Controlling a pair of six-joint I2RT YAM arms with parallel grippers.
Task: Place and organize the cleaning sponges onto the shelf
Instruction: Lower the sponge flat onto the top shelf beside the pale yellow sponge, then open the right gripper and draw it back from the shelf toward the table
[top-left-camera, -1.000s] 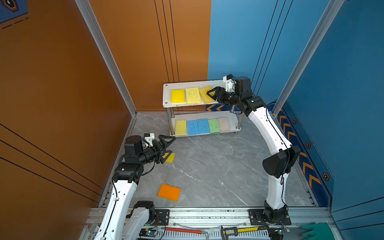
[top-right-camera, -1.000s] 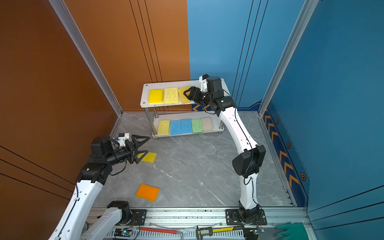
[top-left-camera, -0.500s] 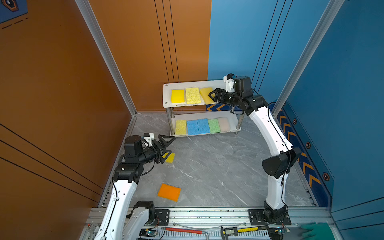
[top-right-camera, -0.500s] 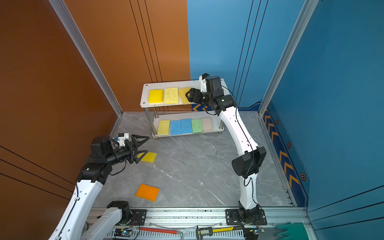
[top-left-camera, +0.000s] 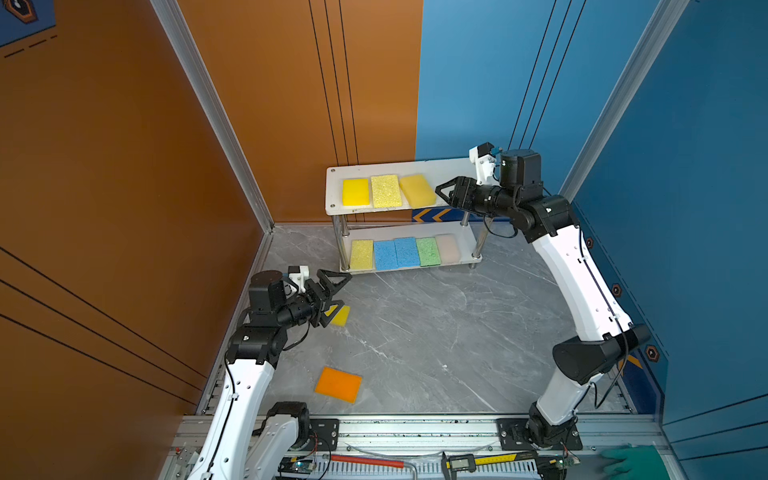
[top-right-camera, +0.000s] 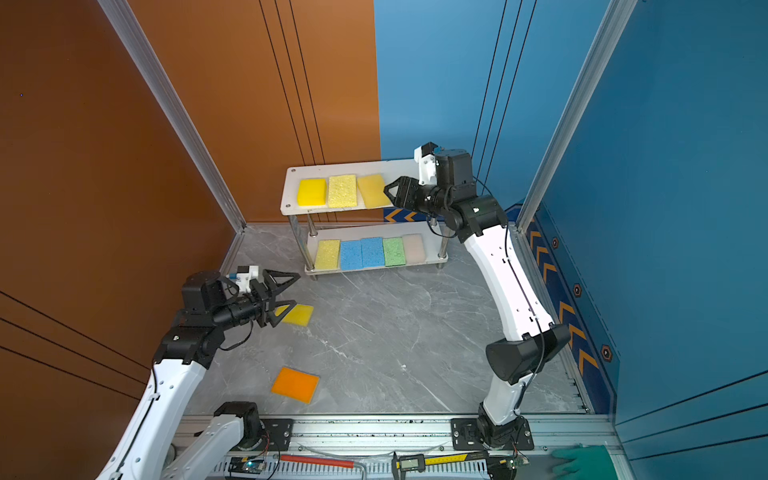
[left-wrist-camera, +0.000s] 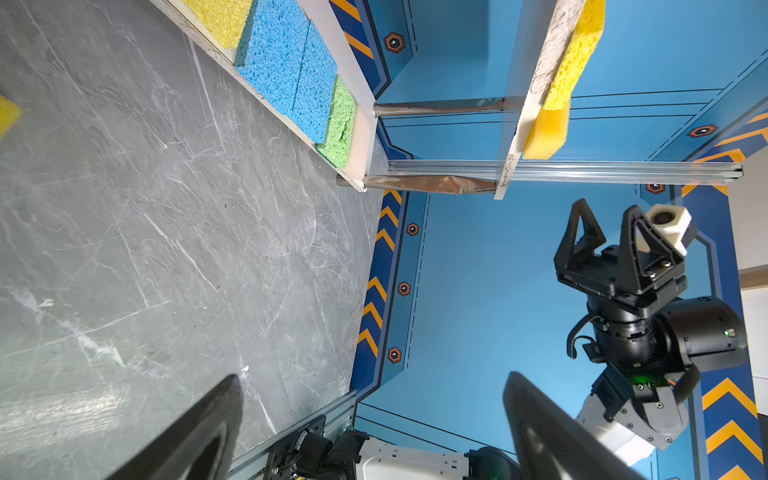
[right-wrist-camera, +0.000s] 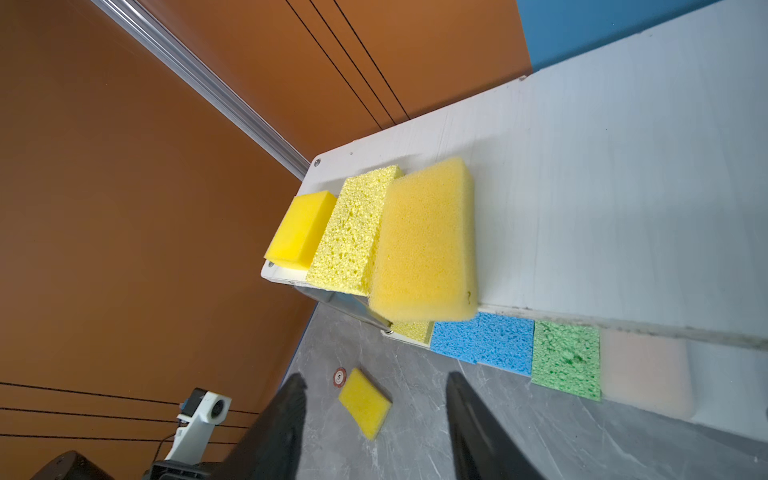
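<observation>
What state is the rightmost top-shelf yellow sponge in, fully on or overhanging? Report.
Slightly overhanging: in the right wrist view the rightmost yellow sponge covers and juts past the top board's front edge.

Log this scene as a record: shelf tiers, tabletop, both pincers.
top tier: bright yellow sponge, porous yellow sponge, skewed yellow sponge overhanging the front edge
lower tier: pale yellow sponge, blue sponge, second blue sponge, green sponge, beige sponge
tabletop: small yellow sponge, orange sponge
left pincer: open, empty, by the small yellow sponge
right pincer: open, empty, beside the skewed yellow sponge
</observation>
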